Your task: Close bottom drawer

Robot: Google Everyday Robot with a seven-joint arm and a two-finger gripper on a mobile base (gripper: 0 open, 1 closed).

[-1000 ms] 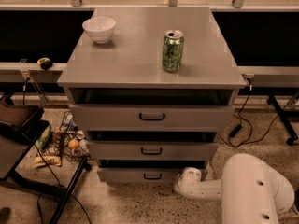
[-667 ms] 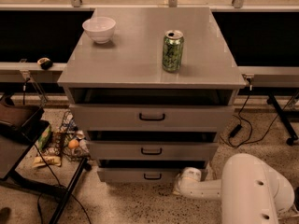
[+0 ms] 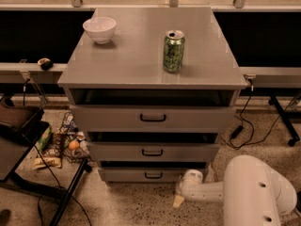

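The bottom drawer (image 3: 127,174) is the lowest and narrowest of three grey cabinet drawers. Its small black loop handle (image 3: 153,175) faces me. It stands pulled out a little, with a dark gap above its front panel. My gripper (image 3: 181,196) is low by the floor, just in front of the right end of this drawer's front panel, on the end of my white arm (image 3: 254,192). It holds nothing that I can see.
The middle drawer (image 3: 153,151) and top drawer (image 3: 153,117) also stand slightly out. A green can (image 3: 173,51) and a white bowl (image 3: 99,29) sit on the cabinet top. A dark stand (image 3: 19,145), cables and litter (image 3: 61,145) lie on the floor at left.
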